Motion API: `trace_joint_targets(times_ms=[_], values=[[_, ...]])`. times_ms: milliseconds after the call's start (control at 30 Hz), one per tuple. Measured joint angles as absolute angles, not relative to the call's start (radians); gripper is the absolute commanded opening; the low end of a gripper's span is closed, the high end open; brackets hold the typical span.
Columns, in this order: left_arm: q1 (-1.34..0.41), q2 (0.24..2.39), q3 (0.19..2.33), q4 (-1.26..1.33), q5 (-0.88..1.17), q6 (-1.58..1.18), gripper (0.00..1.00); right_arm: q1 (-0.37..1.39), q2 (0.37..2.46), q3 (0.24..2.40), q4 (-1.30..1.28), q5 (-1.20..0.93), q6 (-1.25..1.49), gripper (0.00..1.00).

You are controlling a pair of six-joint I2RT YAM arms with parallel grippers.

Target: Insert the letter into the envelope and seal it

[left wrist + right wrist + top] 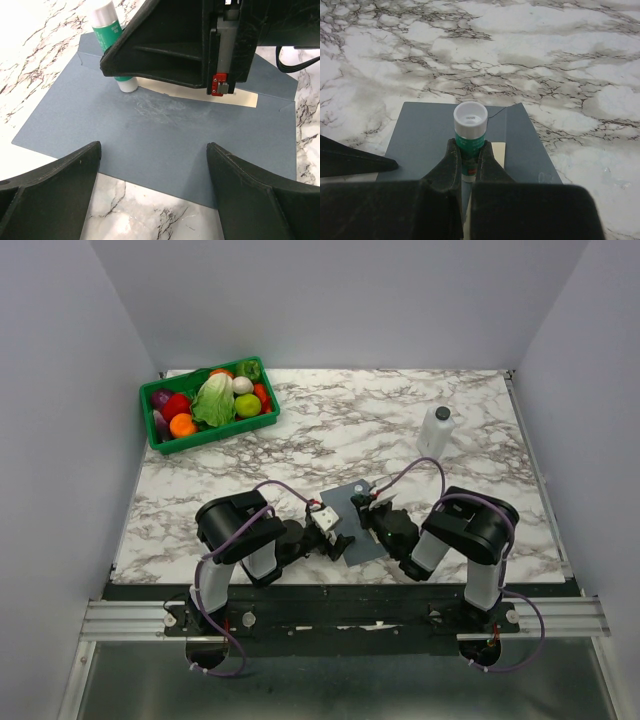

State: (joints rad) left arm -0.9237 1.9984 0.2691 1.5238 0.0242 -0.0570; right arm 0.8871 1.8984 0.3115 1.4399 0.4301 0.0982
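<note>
Two tools are working close in front of the arm bases, over the envelope (358, 522) lying flat on the marble worktop (350, 430). My left tool (152, 152) hangs low over the envelope's near edge, fingers spread wide and holding nothing. I judge it is parked there to pin the paper if the glue drags it. Just beyond, the right tool (470, 161) is clamped on a green-and-white glue stick (470, 125). The stick's white end appears to rest on the grey paper beside a whitish smear (155, 107), so I take the step in hand to be gluing for the seal. The letter (245, 99) is already tucked inside, with only a cream strip showing at the envelope's mouth. Further back stands a white bottle (437, 430), and in the far left corner sits a green crate (215, 433) of toy vegetables, both well apart from the job.
</note>
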Motion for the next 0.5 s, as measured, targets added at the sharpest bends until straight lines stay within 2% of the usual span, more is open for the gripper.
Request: trace_joint_targets(times_ms=[500], values=[[-0.922, 1.998, 0.270, 1.524, 0.026, -0.058, 0.94, 0.933, 1.911, 0.288, 1.473, 0.504, 0.123, 0.01]])
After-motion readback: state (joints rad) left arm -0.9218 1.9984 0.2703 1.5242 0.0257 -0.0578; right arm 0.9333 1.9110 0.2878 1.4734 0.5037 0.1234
